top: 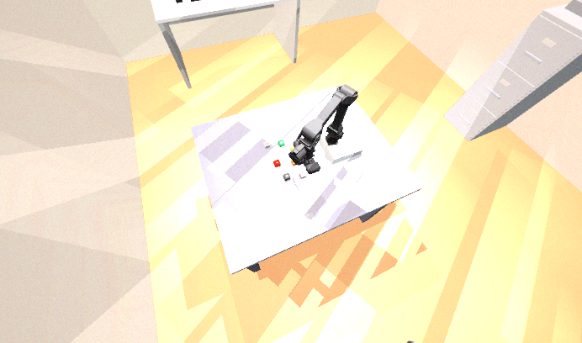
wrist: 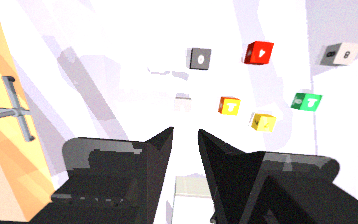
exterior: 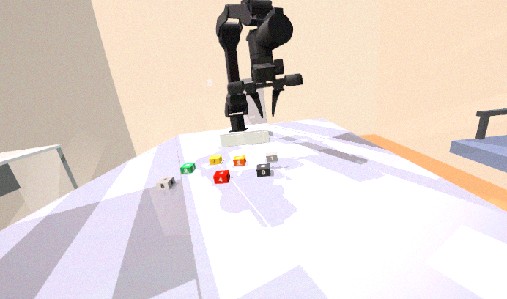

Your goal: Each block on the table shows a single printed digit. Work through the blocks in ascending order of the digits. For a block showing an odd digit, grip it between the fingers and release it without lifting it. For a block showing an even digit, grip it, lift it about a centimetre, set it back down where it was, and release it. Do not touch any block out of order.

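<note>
My gripper (exterior: 267, 116) (wrist: 185, 131) hangs well above the table, behind the light grey block, its fingers partly apart with nothing between them. The dark grey block (top: 287, 176) (exterior: 263, 170) (wrist: 200, 59) shows 0. The light grey block (top: 302, 175) (exterior: 271, 157) (wrist: 183, 104) shows 1 and sits on the table. The red block (top: 277, 163) (exterior: 221, 176) (wrist: 260, 53) shows 4. The yellow block (exterior: 215, 159) (wrist: 264, 122) shows 7, the white block (top: 266, 145) (exterior: 165, 182) (wrist: 341, 53) 8. Digits on the orange block (exterior: 239, 160) (wrist: 229, 106) and green block (top: 281, 143) (exterior: 187, 168) (wrist: 307, 102) are hard to read.
A low pale box (top: 346, 155) (exterior: 244, 138) stands by the arm's base, behind the blocks. The orange and yellow blocks are close together. In the top view the arm partly covers both.
</note>
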Controlling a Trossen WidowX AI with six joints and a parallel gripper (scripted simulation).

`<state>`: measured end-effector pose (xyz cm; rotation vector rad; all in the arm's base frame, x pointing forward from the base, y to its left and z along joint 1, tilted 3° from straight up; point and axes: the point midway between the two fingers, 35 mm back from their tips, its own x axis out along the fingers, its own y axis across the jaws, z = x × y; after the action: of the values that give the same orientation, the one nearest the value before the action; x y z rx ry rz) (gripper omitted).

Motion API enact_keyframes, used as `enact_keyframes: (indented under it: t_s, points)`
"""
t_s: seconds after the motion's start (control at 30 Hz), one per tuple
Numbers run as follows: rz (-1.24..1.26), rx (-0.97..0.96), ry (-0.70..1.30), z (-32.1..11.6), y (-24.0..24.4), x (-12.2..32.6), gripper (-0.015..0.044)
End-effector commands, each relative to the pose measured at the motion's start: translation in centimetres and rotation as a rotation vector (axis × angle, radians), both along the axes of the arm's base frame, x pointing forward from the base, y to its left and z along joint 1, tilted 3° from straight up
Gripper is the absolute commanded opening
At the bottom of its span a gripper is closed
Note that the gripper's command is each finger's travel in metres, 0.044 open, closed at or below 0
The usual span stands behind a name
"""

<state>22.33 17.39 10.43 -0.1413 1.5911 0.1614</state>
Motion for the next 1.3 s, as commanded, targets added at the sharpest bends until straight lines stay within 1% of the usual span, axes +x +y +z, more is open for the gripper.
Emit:
enact_keyframes:
  t_s: [0.0, 0.1, 0.17, 0.33, 0.43, 0.53, 0.6, 0.7, 0.77, 0.87, 0.9, 1.27]
  points:
    - [-0.002, 0.001, 0.0, 0.1, -0.4, 1.0, 0.012]
    - [-0.018, 0.005, -0.002, 0.2, -2.0, 4.3, 0.012]
    - [-0.031, 0.007, -0.003, 0.2, -3.8, 6.9, 0.012]
    - [-0.007, -0.005, -0.01, 0.0, -8.1, 11.8, 0.012]
    - [0.003, -0.009, -0.011, -0.1, -9.6, 13.2, 0.012]
    - [0.004, -0.009, -0.011, -0.1, -9.7, 13.3, 0.012]
    - [0.004, -0.009, -0.011, -1.2, -9.7, 13.4, 0.0172]
    - [0.004, -0.009, -0.011, -5.9, -9.7, 13.4, 0.0251]
    - [0.004, -0.009, -0.011, -8.0, -9.7, 13.1, 0.0304]
    - [0.004, -0.009, -0.011, -8.2, -9.7, 13.1, 0.0382]
    - [0.004, -0.009, -0.011, -8.2, -9.7, 13.1, 0.04]
    - [0.004, -0.009, -0.011, -9.3, -9.7, 13.1, 0.04]
